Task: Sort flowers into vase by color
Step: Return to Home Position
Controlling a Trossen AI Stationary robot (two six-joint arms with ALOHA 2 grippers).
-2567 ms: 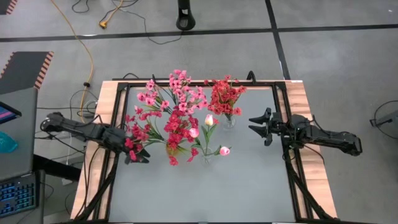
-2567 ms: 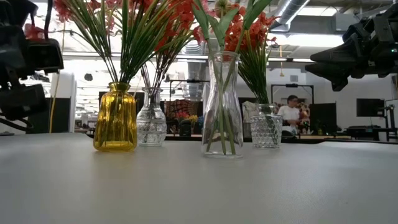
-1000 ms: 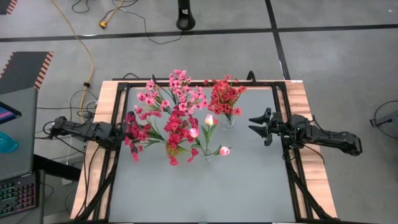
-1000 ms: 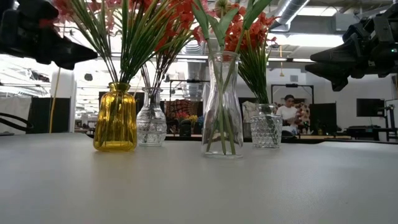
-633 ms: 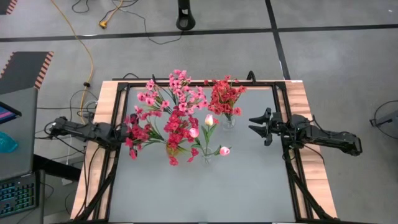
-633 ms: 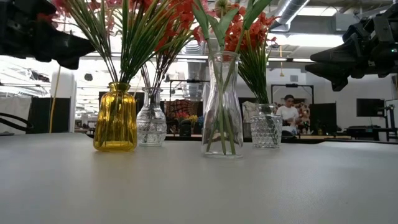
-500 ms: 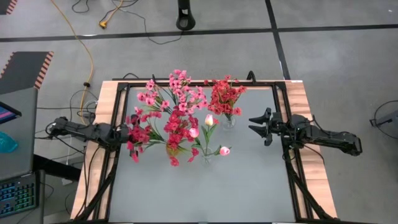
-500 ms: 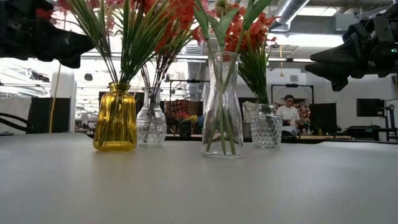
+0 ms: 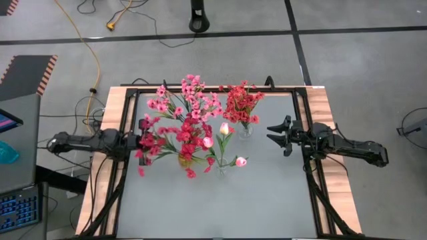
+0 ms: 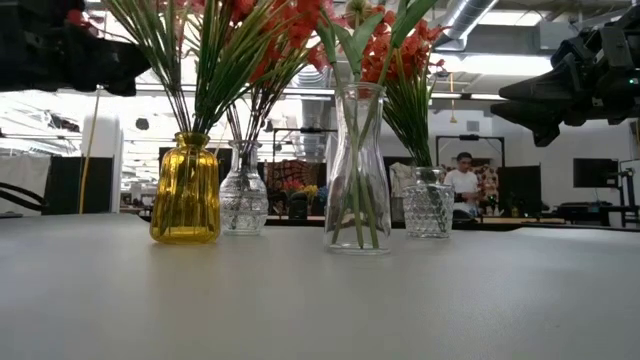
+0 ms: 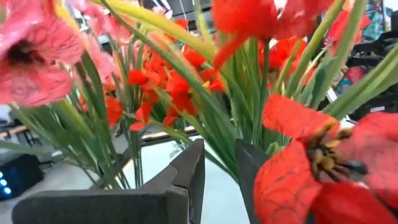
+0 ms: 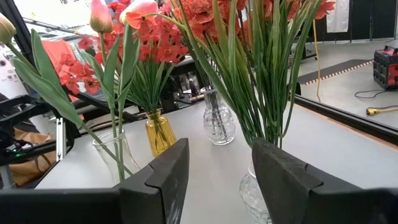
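High view: the left gripper (image 9: 137, 142), fingers a little apart and holding nothing, is just beside the outer blossoms of the red flowers (image 9: 190, 135). They lie ahead of it, toward the middle, stems upright in the yellow vase (image 10: 185, 190), heads up. Going home probably needs a pull straight outward. The right gripper (image 9: 279, 135) waits spread, farther off.

Yellow cable (image 9: 99, 65) on floor, keyboard (image 9: 17, 212) nearby, person (image 10: 464, 180) seated far behind
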